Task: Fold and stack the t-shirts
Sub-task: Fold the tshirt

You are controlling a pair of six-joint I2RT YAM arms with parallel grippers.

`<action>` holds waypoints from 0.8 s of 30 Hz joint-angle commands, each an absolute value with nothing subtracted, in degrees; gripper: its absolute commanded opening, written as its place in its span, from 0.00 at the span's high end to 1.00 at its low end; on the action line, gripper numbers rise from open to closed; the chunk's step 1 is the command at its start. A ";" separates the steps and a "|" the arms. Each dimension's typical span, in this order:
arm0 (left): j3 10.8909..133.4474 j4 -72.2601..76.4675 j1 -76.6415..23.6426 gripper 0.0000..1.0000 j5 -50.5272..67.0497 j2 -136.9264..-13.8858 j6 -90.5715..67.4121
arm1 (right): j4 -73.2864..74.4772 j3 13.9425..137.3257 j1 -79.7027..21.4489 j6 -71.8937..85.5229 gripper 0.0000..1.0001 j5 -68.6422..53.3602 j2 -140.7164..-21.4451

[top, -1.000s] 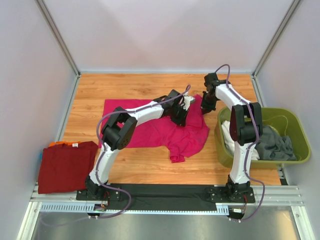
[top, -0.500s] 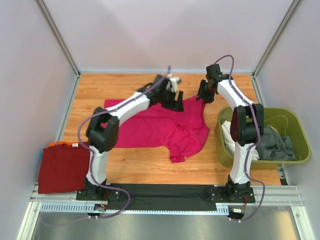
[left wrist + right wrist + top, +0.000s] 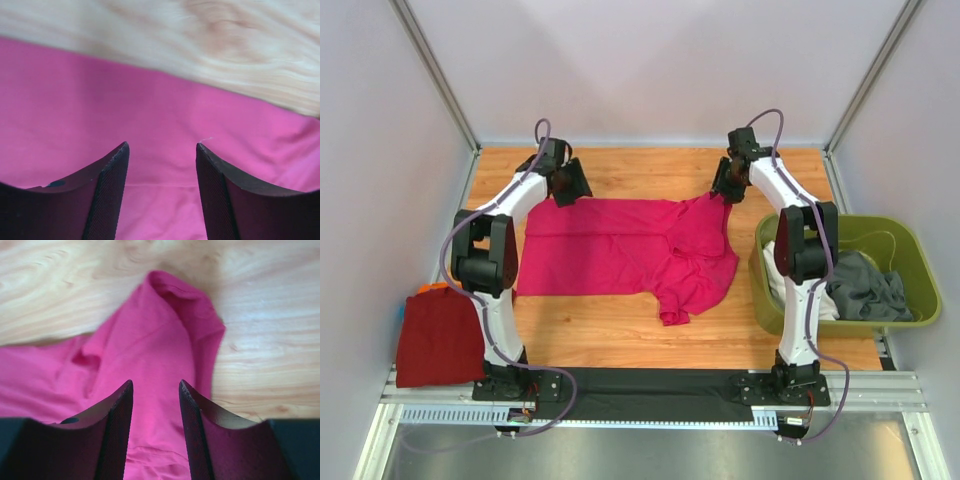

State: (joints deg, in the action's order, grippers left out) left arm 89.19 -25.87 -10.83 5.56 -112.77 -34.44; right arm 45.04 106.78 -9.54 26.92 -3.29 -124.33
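While the limp magenta-pink cloth t-shirt (image 3: 620,250) is lying partly folded left of the olive-green plastic bin (image 3: 860,326), its light, floppy far corners are probably being targeted by the left gripper (image 3: 162,149) and right gripper (image 3: 156,385), both gaping.

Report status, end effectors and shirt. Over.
Left end effector open over bright magenta-pink cloth t-shirt, far-left corner. Right end effector open over its far-right sleeve. Shirt partly folded, right side rumpled. Nothing blocking.
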 commanded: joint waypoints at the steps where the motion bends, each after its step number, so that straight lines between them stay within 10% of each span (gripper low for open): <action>1: 89.65 -28.99 -8.09 0.38 2.73 -115.04 -37.09 | 48.51 106.26 -8.88 26.63 0.56 2.02 -125.15; 13: 92.64 -33.66 -6.33 0.46 -4.92 -121.64 -37.70 | 48.52 106.00 -8.88 28.12 0.61 0.88 -128.41; 24: 93.69 -37.17 -4.48 0.51 -6.06 -124.01 -40.87 | 46.49 104.85 -8.88 29.97 0.96 -1.85 -128.94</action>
